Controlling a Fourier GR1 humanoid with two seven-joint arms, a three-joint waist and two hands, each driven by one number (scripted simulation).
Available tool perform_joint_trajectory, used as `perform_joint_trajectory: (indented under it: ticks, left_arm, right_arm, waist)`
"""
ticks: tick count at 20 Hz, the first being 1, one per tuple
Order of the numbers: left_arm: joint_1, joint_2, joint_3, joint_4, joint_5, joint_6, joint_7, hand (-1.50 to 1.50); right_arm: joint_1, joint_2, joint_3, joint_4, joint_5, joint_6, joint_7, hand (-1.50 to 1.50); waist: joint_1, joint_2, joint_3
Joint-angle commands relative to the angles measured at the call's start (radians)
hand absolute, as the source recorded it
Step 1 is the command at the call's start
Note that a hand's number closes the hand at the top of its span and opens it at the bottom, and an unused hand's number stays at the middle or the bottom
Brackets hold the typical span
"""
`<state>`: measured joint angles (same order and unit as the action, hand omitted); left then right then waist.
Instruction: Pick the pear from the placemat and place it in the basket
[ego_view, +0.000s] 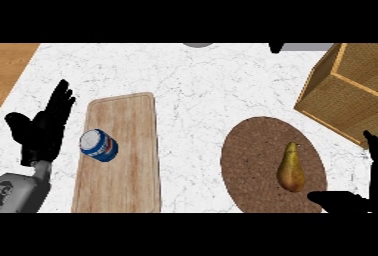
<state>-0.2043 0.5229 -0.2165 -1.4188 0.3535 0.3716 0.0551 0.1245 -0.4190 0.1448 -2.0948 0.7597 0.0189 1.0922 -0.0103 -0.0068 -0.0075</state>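
Lowest in the head view, the right hand (341, 201) showed only as a dark shape at the bottom right corner, with another dark tip at the right edge a little higher. Too little of it showed to tell whether its fingers were spread or curled; it had hold of nothing visible. It lay just beside the lower right rim of the placemat (247, 160), a round brown woven mat on the white marbled counter (192, 80).

On the placemat, right of its middle, the pear (290, 168) lay on its side, yellow-brown, its narrow stem end pointing away from the robot and its broad end nearest the right hand. Nothing touched it.

Beyond the placemat, at the upper right, stood the basket (336, 97), a tan wicker box cut off by the right edge, its near corner close to the mat's far rim.

On the left side of the counter lay a long wooden cutting board (125, 150), and on it a blue and white can (98, 145) standing upright. Left of the board, the left hand (40, 132) rested open, fingers straight and pointing away, holding nothing, above its grey forearm (21, 192).
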Motion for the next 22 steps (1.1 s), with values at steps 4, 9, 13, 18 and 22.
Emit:
perform_joint_trajectory:
  ticks: [4, 9, 13, 18, 22]
  left_arm:
    - [-0.033, -0.037, 0.014, -0.010, -0.048, 0.011, 0.046, 0.00]
    - [-0.013, -0.021, 0.063, -0.037, -0.048, -0.049, 0.060, 0.00]
    - [0.000, -0.043, 0.075, -0.045, -0.081, -0.055, 0.076, 0.00]
    - [0.003, -0.120, 0.060, -0.037, -0.144, -0.037, 0.058, 0.00]
    - [0.016, -0.062, 0.168, -0.041, -0.110, -0.131, 0.060, 0.00]
  right_arm:
    - [-0.067, 0.087, 0.048, -0.181, 0.093, 0.116, 0.239, -1.50]
    - [0.011, 0.166, 0.048, -0.099, 0.156, 0.041, 0.089, -1.50]
    - [0.018, 0.216, 0.015, 0.004, 0.175, -0.023, -0.024, -1.50]
    - [0.060, 0.287, 0.070, 0.110, 0.280, -0.162, -0.143, -1.50]
    - [0.084, 0.295, 0.070, 0.128, 0.329, -0.193, -0.181, -1.50]
  waist:
    - [0.007, 0.006, 0.007]
    - [0.009, 0.006, 0.008]
    - [0.010, 0.006, 0.008]
    - [0.008, 0.006, 0.008]
    - [0.009, 0.006, 0.008]
